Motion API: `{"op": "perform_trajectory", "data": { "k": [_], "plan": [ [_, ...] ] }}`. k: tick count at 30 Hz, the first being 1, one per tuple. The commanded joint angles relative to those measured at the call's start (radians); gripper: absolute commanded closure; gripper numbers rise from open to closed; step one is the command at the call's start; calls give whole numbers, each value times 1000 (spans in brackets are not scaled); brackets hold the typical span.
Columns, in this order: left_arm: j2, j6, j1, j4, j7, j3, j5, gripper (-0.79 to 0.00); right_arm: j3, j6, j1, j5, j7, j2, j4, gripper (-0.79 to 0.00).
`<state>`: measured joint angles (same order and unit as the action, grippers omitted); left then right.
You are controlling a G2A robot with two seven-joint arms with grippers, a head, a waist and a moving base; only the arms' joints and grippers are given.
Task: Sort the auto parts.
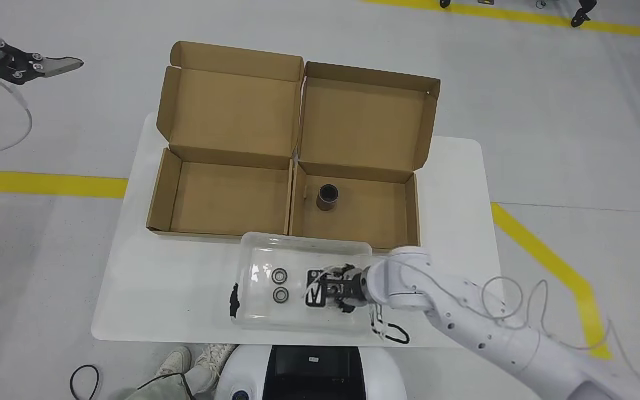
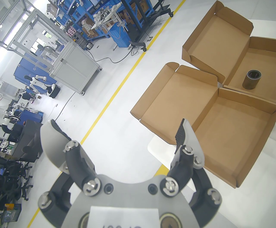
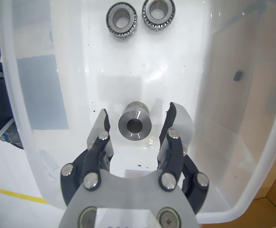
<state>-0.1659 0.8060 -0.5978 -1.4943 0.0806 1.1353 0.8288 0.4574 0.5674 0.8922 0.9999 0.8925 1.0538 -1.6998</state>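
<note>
The right end effector [image 3: 138,117] is low inside a clear plastic tray [image 3: 120,82], which stands at the near edge of the white surface [image 1: 150,280]. It is released: its two fingers [image 3: 170,121] stand apart, one on each side of a metal sleeve [image 3: 134,126], with a small gap to it on both sides. The sleeve stands upright on the tray bottom, and its open end faces the wrist camera.

Farther in the same tray, toward the left end, two bearings [image 3: 121,21] [image 3: 159,16] lie flat, just beside each other.

Behind the tray two open cardboard boxes stand side by side, touching, with their lids folded back. In the right box [image 1: 375,215] a dark cylinder [image 1: 327,196] stands upright, near the wall that it shares with the left box [image 1: 225,200].

The left end effector [image 2: 118,125] is well apart from all of this, over the floor [image 2: 120,71] past the far left corner of the surface. It is released too, its fingers are wide apart and nothing is between them.
</note>
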Motion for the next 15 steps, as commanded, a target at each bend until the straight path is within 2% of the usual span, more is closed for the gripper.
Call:
{"op": "perform_trajectory", "data": {
  "k": [1, 2, 8, 15],
  "plan": [
    [0, 0, 0, 0, 0, 0, 0, -785, -2, -3, -3, -4, 5, 5, 1, -114],
    [0, 0, 0, 0, 0, 0, 0, -785, -2, -2, -4, -3, 5, 7, 4, 0],
    [0, 0, 0, 0, 0, 0, 0, -785, 0, -7, -5, -5, 18, 16, 12, 0],
    [0, 0, 0, 0, 0, 0, 0, -785, 39, -7, 16, 23, -24, 7, -81, 0]
  ]
}}
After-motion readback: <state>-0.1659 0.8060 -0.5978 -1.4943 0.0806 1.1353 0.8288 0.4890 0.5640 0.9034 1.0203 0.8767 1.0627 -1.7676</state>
